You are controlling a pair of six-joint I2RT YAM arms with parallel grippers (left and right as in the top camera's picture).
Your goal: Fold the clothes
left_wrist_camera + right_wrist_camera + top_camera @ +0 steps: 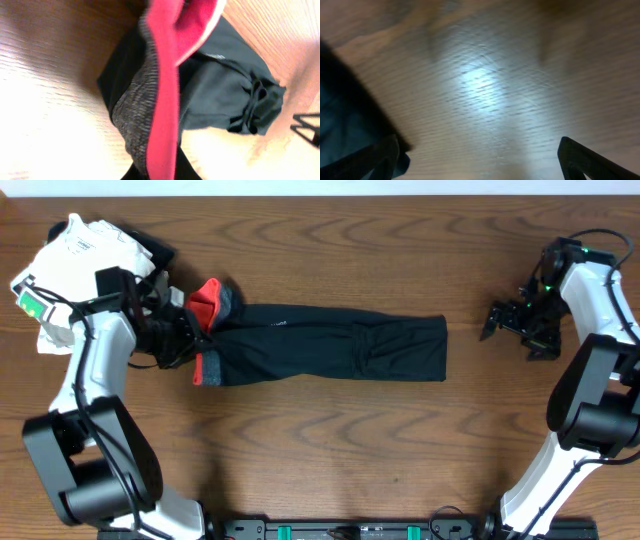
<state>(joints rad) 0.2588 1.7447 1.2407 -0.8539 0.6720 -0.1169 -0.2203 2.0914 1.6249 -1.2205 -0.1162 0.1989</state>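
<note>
The clothes, black shorts, lie stretched left to right across the middle of the table. Their grey waistband with its red-orange edge is at the left end, lifted and bunched. My left gripper is shut on that waistband. In the left wrist view the red edge and grey band run down into the left gripper, with black fabric beyond. My right gripper hangs open just right of the shorts' right end. In its wrist view the right gripper holds nothing, and black fabric lies at the left.
A white garment with a green tag is piled at the far left corner, behind my left arm. The table's far edge runs along the top. A black rail lies along the near edge.
</note>
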